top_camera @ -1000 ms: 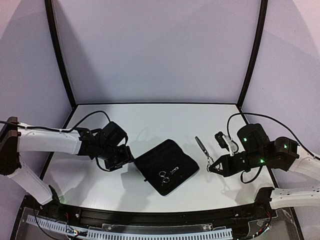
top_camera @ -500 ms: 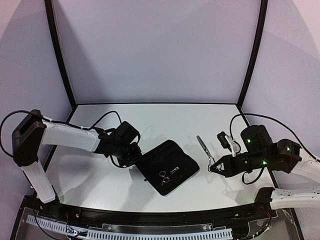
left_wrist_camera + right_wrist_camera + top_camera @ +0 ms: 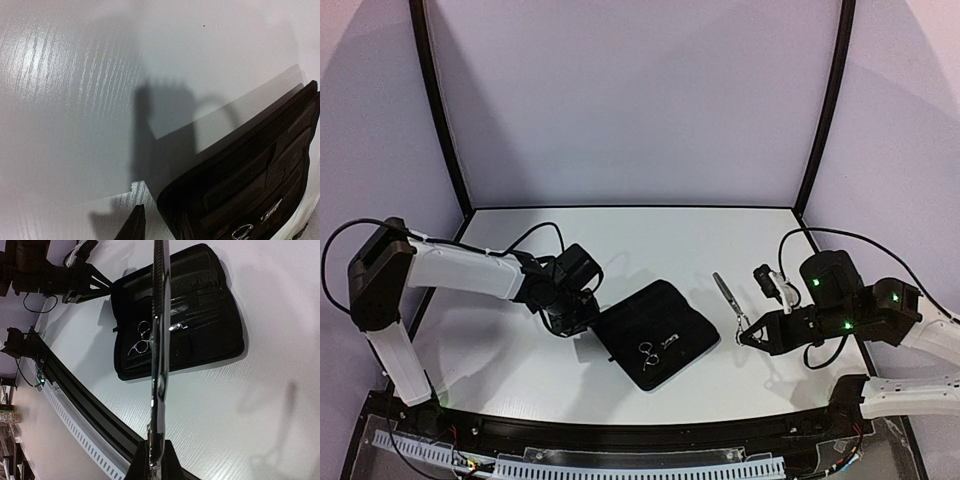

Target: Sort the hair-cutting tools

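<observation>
Left end effector [image 3: 578,316]: at the case's left corner; grip cannot be told.
Case [image 3: 660,315]: flat, mid worktop [image 3: 620,240].
First scissors [image 3: 646,351], combs [image 3: 195,272]: in case.
Second scissors [image 3: 725,292]: right of case, off the worktop, clamped by right end effector [image 3: 748,335].

We note positions from the top view, 12 o'clock = far edge. Case [image 3: 670,320] lies on table [image 3: 620,240] approx. centre, slightly toward 6. First scissors [image 3: 646,352] lie on case, in its 6 o'clock part. Combs [image 3: 194,271] sit in case along its 11 o'clock edge. L gripper [image 3: 582,324] is at case's 9 o'clock corner; contact n/k. R gripper [image 3: 741,337] is at case's 3 o'clock, apart from it. Second scissors [image 3: 726,295] sit in its fingertips, running toward 11 o'clock, betw. case & R arm.
</observation>
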Action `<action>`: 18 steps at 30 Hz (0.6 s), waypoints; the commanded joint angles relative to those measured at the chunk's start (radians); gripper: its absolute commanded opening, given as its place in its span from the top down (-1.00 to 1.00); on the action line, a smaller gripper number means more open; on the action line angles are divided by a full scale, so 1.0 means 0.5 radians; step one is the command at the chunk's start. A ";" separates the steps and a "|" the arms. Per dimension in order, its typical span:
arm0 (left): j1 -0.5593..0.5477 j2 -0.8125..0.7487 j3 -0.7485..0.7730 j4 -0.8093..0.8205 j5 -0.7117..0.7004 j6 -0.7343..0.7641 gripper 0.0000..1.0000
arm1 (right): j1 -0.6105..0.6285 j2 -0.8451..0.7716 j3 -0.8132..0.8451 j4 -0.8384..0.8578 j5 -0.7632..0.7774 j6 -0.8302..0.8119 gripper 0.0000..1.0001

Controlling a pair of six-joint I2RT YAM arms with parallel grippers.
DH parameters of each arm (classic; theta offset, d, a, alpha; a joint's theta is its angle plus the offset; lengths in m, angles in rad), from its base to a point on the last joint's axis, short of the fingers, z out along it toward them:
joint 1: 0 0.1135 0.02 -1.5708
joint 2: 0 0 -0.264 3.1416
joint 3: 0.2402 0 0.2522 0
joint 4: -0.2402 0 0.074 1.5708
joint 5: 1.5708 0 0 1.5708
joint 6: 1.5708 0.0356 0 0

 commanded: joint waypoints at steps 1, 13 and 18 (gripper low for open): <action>-0.007 -0.054 -0.049 -0.001 0.012 0.045 0.54 | -0.013 0.024 0.030 0.008 0.019 -0.033 1.00; -0.005 0.095 0.079 0.136 0.036 0.449 0.96 | -0.012 0.065 0.050 -0.001 -0.106 -0.118 1.00; 0.007 0.083 0.246 0.015 -0.093 1.038 0.98 | -0.012 0.156 0.108 -0.112 -0.347 -0.212 1.00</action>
